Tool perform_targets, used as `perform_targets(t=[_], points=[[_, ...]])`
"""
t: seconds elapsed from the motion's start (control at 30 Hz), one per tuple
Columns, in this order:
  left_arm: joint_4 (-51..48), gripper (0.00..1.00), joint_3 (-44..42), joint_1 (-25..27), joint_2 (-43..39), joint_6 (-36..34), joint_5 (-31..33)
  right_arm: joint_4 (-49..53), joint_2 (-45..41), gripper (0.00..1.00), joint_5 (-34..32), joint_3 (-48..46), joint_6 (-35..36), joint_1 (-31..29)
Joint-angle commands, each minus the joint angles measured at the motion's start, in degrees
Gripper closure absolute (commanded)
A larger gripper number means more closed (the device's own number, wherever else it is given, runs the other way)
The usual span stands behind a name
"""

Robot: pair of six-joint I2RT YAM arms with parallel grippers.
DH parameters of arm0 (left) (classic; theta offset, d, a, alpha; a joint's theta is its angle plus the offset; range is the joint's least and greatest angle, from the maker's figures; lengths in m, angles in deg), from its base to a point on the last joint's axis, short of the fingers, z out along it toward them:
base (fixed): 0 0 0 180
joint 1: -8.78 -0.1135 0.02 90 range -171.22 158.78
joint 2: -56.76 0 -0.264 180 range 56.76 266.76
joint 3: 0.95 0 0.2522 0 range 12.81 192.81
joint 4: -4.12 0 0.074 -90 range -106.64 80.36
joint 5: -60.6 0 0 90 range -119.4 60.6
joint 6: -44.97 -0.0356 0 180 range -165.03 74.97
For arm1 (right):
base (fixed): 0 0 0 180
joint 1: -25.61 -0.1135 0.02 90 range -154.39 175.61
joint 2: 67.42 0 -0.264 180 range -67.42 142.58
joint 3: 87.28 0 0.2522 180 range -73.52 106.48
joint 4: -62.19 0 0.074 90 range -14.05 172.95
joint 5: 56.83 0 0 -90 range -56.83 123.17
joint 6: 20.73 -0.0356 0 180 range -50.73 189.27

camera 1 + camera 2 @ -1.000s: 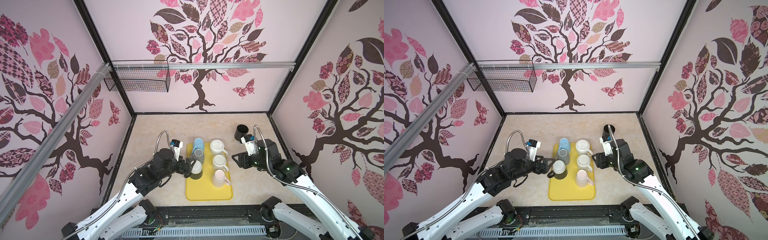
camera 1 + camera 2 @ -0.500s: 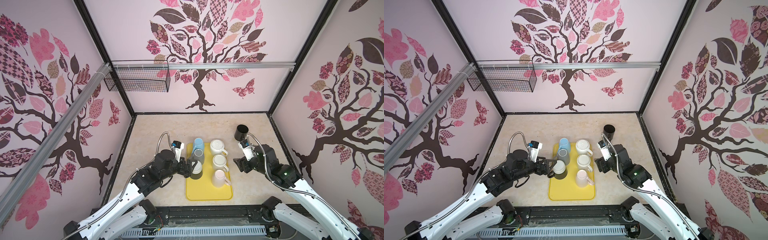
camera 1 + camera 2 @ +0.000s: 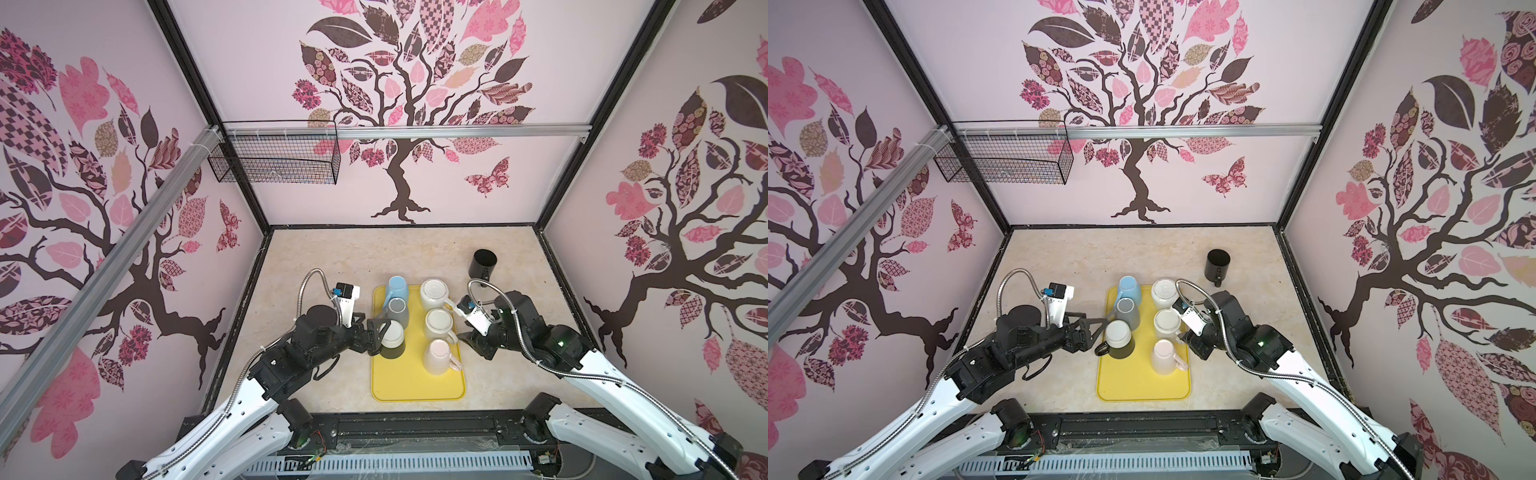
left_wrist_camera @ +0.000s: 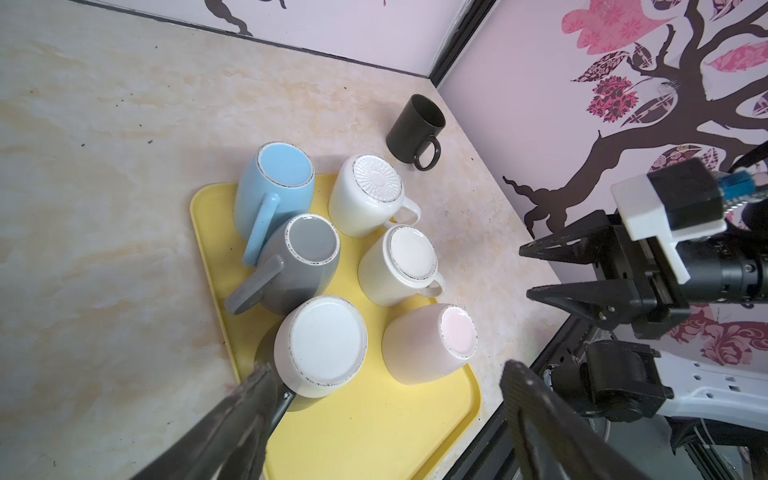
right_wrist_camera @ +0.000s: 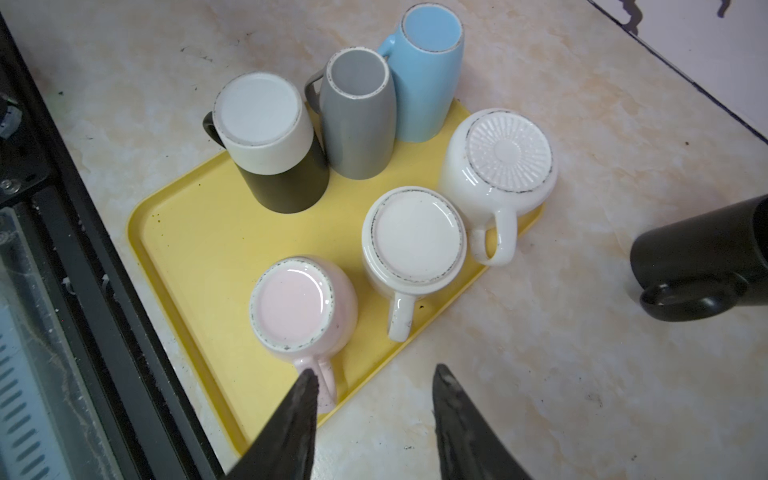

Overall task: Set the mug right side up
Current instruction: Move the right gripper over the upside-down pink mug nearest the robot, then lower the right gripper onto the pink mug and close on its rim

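Note:
Several mugs stand upside down on the yellow tray (image 3: 415, 386): blue (image 3: 397, 286), grey (image 3: 398, 309), white-and-dark (image 3: 391, 338), ribbed white (image 3: 433, 291), cream (image 3: 439, 324) and pink (image 3: 437, 355). A black mug (image 3: 484, 262) stands mouth up on the table at the back right. My left gripper (image 3: 375, 337) is open at the white-and-dark mug (image 4: 320, 343), one finger by its dark handle. My right gripper (image 5: 376, 372) is open and holds nothing at the tray's right edge, one finger beside the pink mug's handle (image 5: 322, 374).
The tray (image 3: 1142, 386) lies mid-table, with bare yellow surface at its front. Patterned walls close in the table on three sides. A wire basket (image 3: 274, 160) hangs high on the back left. A black rail (image 3: 415, 428) runs along the front edge.
My right gripper has drawn back from the black mug toward the tray's right edge, and its jaws have narrowed. The left arm has shifted a little to the left and front.

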Motion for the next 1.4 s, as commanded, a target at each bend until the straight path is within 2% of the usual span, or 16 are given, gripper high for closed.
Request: perform_targets(t=[0.0,0.17,0.33,0.47,0.8,1.0,1.13,1.37], points=[[1.39,0.12,-1.62,0.12,-0.46,0.06,0.83,3.74,1.32,0.52,-1.39,3.23,5.82,-2.28],[2.16,0.12,-1.70,0.16,0.10,0.07,0.46,7.51,6.12,0.53,-9.71,1.79,10.04,-7.92],[2.32,0.12,-1.94,0.04,0.00,0.15,0.30,5.46,5.46,0.52,-6.40,-0.95,10.95,-8.14],[2.79,0.12,-2.31,0.05,-0.28,0.44,-0.15,4.74,6.57,0.51,-6.62,-2.58,11.53,-8.17],[3.58,0.12,-2.89,0.06,-0.52,0.68,-0.98,4.23,11.98,0.49,-1.63,-1.37,11.25,-9.81],[3.31,0.12,-2.83,0.04,-0.26,0.77,-1.00,3.25,15.45,0.52,-1.28,-1.37,10.13,-11.30],[3.24,0.12,-2.80,0.08,0.01,0.83,-1.03,1.80,16.36,0.55,-4.04,-1.90,9.37,-11.27],[3.38,0.12,-2.89,0.08,0.68,0.86,-1.05,0.35,18.01,0.58,-4.97,-1.75,7.59,-11.38]])
